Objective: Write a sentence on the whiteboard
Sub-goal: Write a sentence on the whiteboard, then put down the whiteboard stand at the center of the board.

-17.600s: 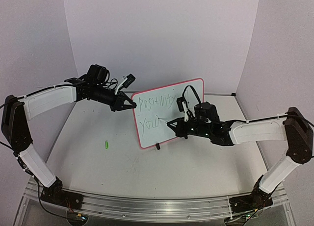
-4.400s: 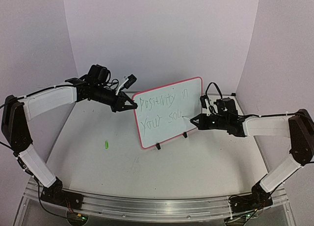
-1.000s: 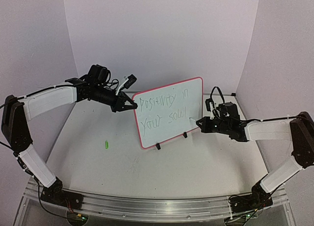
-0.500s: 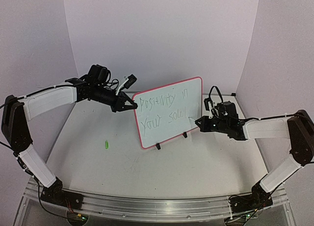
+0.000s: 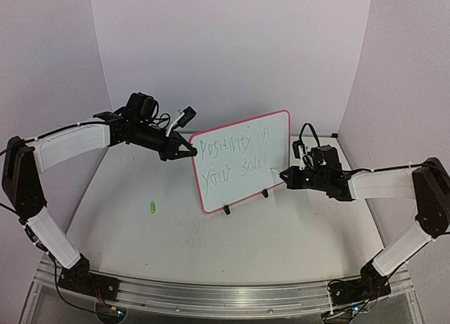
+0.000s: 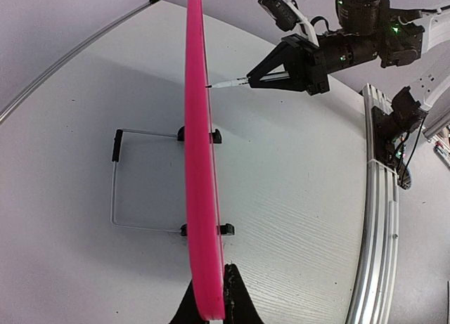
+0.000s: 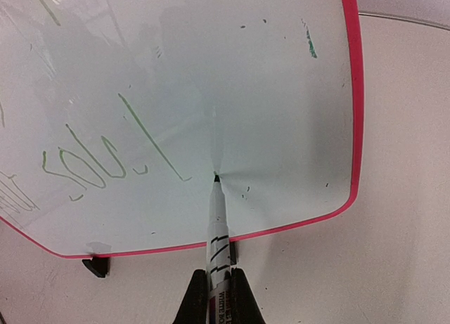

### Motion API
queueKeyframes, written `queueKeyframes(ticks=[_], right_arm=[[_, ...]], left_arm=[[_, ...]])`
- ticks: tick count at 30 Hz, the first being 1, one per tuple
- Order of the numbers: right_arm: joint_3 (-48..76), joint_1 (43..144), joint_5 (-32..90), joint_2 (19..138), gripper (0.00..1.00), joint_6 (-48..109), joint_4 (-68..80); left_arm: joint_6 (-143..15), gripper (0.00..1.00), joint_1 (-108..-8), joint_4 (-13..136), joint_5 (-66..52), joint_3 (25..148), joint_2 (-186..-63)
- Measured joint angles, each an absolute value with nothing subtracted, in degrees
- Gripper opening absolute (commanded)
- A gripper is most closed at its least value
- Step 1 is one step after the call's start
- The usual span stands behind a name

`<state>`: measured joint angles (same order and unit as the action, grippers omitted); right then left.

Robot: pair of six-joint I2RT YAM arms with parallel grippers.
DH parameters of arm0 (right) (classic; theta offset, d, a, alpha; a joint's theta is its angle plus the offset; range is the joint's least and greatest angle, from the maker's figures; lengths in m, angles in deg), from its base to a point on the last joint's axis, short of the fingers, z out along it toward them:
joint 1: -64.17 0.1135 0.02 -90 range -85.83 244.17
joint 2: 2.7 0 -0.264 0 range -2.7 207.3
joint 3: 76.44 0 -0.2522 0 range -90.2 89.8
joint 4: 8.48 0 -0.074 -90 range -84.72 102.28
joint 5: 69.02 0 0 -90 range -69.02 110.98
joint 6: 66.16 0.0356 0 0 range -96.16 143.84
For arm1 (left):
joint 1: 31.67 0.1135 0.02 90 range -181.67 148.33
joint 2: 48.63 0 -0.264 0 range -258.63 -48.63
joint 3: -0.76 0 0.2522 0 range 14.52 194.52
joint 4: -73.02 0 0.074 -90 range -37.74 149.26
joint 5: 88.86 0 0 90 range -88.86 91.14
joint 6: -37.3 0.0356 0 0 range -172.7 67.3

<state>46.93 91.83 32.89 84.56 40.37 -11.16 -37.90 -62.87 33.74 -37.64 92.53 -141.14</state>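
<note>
The whiteboard (image 5: 242, 162) stands upright mid-table with a red-pink rim (image 6: 199, 162) and black clip feet. The green sentence (image 5: 233, 159) reads roughly "positivity in / your soul" in two lines; its last letters (image 7: 105, 159) show in the right wrist view. My left gripper (image 5: 188, 150) is shut on the board's upper left edge (image 6: 211, 303). My right gripper (image 5: 285, 175) is shut on a white marker (image 7: 216, 229). The marker's tip (image 7: 216, 177) touches the board just right of the last letter, near the lower right corner.
A small green cap (image 5: 150, 207) lies on the table, left of the board. A wire stand (image 6: 140, 180) props the board from behind. Lilac walls close in the table at the back and sides. A metal rail (image 5: 211, 296) runs along the near edge.
Over the earlier frames the second line grew from "your" to "your soul" as my right gripper moved rightward. In the last second the right gripper barely shifts; the left arm is still.
</note>
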Motion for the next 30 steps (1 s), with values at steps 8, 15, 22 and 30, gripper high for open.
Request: queueKeyframes(ticks=[8,15,22,30], right_arm=[[48.3,91.8,30.7,75.4,0.00,40.2,-7.1],[48.8,91.8,29.0,69.0,0.00,39.9,-5.8],[50.3,91.8,28.1,67.1,0.00,39.9,-4.7],[51.0,91.8,27.9,63.4,0.00,39.7,-3.6]], left_arm=[[-38.1,0.11,-62.9,33.8,-37.1,92.5,-141.1],[-37.6,0.30,-63.1,30.4,-33.8,92.5,-141.4],[-37.8,0.45,-63.2,29.4,-32.3,91.8,-141.2],[-39.2,0.59,-63.2,28.3,-27.9,89.4,-138.4]])
